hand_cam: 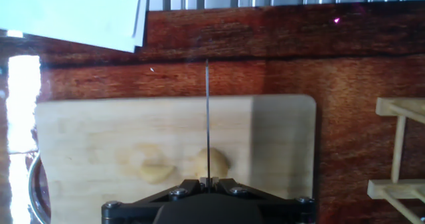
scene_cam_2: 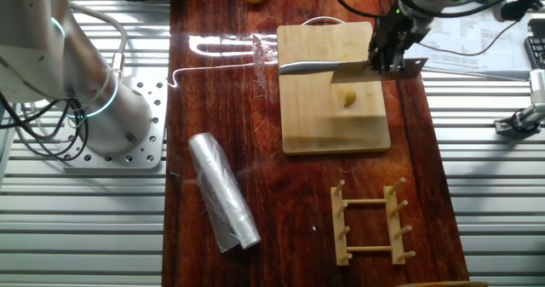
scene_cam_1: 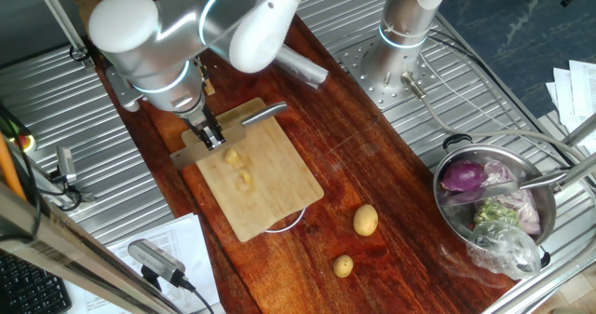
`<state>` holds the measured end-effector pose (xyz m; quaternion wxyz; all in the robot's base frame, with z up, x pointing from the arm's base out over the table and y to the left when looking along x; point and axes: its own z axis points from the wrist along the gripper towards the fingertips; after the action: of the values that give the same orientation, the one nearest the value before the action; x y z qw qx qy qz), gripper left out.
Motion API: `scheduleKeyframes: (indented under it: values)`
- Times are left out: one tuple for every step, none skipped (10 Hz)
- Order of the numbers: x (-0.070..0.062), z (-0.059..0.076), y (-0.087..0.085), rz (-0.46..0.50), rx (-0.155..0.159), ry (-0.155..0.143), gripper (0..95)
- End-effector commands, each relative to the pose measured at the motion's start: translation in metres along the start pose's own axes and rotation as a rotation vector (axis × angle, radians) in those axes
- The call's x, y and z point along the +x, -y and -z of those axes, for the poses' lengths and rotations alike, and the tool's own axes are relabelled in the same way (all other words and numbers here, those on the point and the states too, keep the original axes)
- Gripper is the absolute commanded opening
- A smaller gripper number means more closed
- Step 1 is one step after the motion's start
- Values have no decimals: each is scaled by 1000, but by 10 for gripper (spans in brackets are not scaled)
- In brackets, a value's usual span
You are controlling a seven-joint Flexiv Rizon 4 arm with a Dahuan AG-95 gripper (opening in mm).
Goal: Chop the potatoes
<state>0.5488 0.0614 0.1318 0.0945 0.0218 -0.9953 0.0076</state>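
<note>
Gripping the cleaver (scene_cam_2: 341,66) by the top edge of its blade, the tool (hand_cam: 207,181) has its fingers closed tight on it; in hand view the blade shows edge-on as a thin dark line running straight away from the cam.

The potatoes (hand_cam: 174,166): pale-yellow chunks, irregular, cut faces, small vs the blade. Hand view has them nearest, just in front of the tool on the board (hand_cam: 80,137), one chunk right at the blade line, others just left of it. Whether the edge touches them, can't tell.

One fixed view shows a loose row of chunks (scene_cam_1: 238,170) near the board's middle, w/ the tool (scene_cam_1: 210,137) at the board's far edge. The other fixed view shows only one blurred chunk (scene_cam_2: 347,98) just beside the blade.

Only one fixed view shows two whole potatoes (scene_cam_1: 365,220) off the board on the counter (scene_cam_1: 372,156), and farther off a metal bowl (scene_cam_1: 549,230) w/ veg. A foil roll shows there and in the other fixed view. A wooden rack (scene_cam_2: 371,221) is in that view and, partly, in hand view.
</note>
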Motion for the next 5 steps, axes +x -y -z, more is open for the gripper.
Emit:
scheduleKeyframes:
  values:
    - [6,-6,2,12,-3,4,0]
    - [10,-11,3,20,2,0,0]
    - [13,-15,4,31,11,0,0]
    - [14,-17,4,37,10,1,0]
    - [16,-21,5,47,11,3,0]
